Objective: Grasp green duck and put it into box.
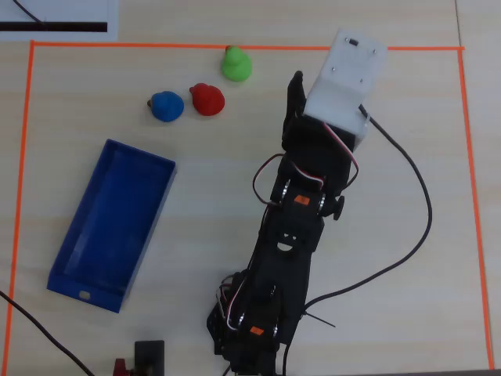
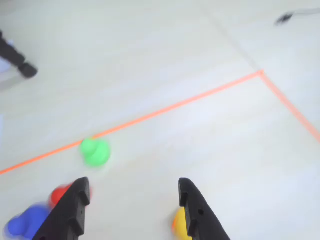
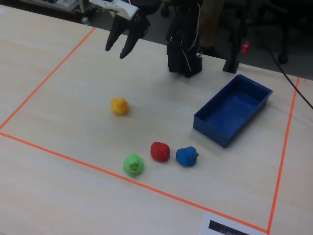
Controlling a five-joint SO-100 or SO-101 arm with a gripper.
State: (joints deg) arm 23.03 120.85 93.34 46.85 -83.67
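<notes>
The green duck sits just inside the orange tape line, close to the red and blue ducks. In the wrist view the green duck lies ahead and left of my gripper, which is open with nothing between its black fingers. The fixed view shows the gripper held high above the table, far from the green duck. The box, a long blue tray, lies empty at the left of the overhead view and at the right in the fixed view, where its wall faces the ducks.
A red duck and a blue duck sit side by side near the green one. A yellow duck lies below the gripper, by the right finger in the wrist view. Orange tape frames the area; a black cable trails right.
</notes>
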